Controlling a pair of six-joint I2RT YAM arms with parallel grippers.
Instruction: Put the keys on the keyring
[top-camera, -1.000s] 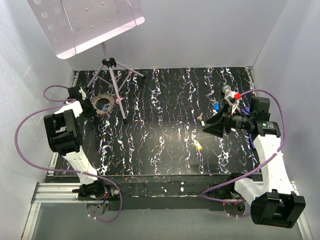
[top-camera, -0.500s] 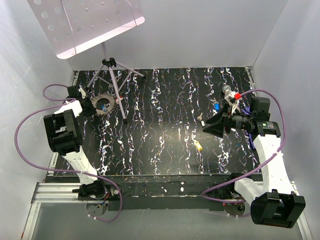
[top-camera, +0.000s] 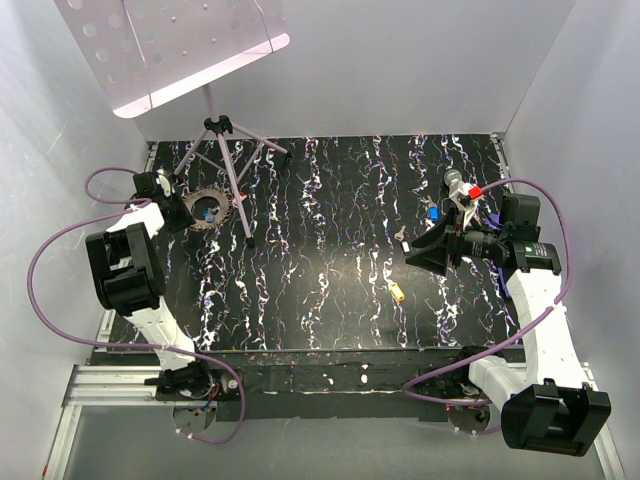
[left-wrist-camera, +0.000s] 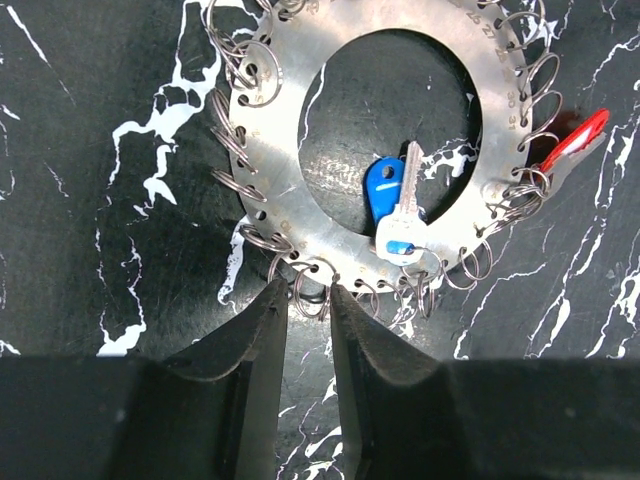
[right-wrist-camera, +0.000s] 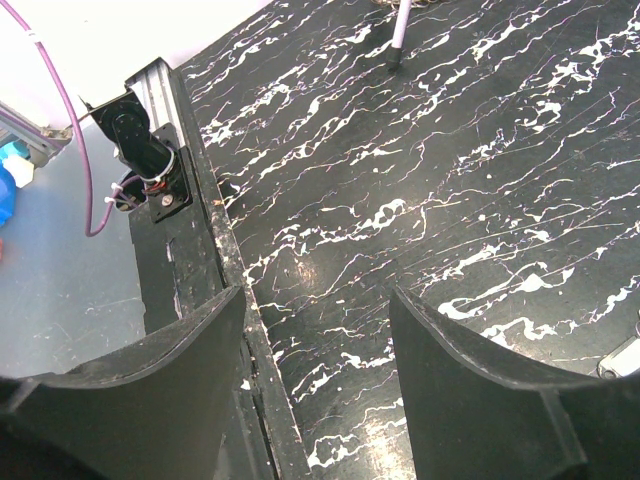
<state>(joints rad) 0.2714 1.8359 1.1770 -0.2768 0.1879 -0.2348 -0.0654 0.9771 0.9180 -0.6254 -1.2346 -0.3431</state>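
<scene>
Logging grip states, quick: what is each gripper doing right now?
Left gripper: nearly closed at the keyring rim; grip cannot be told.
Right gripper: open, empty.

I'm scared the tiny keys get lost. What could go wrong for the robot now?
1. The left jaws stand almost closed at one small wire ring on the metal disc; neighbouring rings crowd close, so they might catch the wrong one or drag the disc.
2. The yellow key and silver key lie flat on the table, tiny beside the right jaws, which stand wide open, so a pinch might slip or flick them away.
</scene>
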